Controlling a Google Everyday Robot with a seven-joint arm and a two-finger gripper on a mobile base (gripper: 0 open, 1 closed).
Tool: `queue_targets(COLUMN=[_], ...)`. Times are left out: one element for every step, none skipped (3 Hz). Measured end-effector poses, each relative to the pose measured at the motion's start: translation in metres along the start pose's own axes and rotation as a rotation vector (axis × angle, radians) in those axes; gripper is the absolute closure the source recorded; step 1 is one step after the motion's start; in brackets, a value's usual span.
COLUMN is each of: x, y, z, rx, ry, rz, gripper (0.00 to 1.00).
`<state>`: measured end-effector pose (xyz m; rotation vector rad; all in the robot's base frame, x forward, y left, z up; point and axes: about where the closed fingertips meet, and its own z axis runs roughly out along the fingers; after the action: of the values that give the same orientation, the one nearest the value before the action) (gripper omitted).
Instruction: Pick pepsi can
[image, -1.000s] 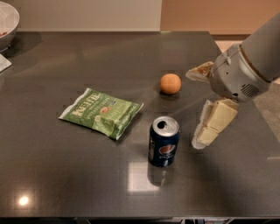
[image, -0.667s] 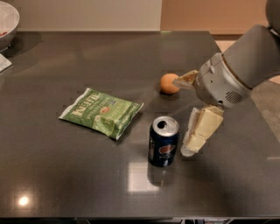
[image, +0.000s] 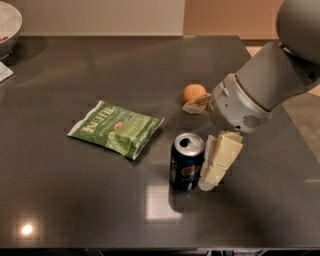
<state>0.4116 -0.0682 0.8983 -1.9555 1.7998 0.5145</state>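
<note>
The pepsi can (image: 186, 162) stands upright on the dark table (image: 100, 200), dark blue with a silver top. My gripper (image: 197, 146) is open and reaches in from the right at the can's height. Its near cream finger (image: 220, 159) sits right beside the can's right side, touching it or nearly so. Its far finger (image: 196, 104) is behind the can, close to the orange fruit (image: 193, 92). The can is not lifted.
A green chip bag (image: 116, 127) lies flat to the left of the can. A white bowl (image: 9, 25) stands at the back left corner. The table's right edge (image: 295, 130) runs under my arm.
My arm has moved left toward the can. The near finger, once apart from the can, now stands right against its right side. The can, bag and orange have not moved.
</note>
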Motion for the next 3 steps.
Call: queue_targets(x=[-0.0026,-0.0069,-0.0114], y=[0.0064,0.0108,0.0107], z=[0.0026,0.0000,-0.0062], rx=[-0.019,-0.026,-0.019], ry=[-0.002,-0.007,-0.016], rz=[-0.020,-0.038,-0.042], gripper=[0.18,0.41,0.65])
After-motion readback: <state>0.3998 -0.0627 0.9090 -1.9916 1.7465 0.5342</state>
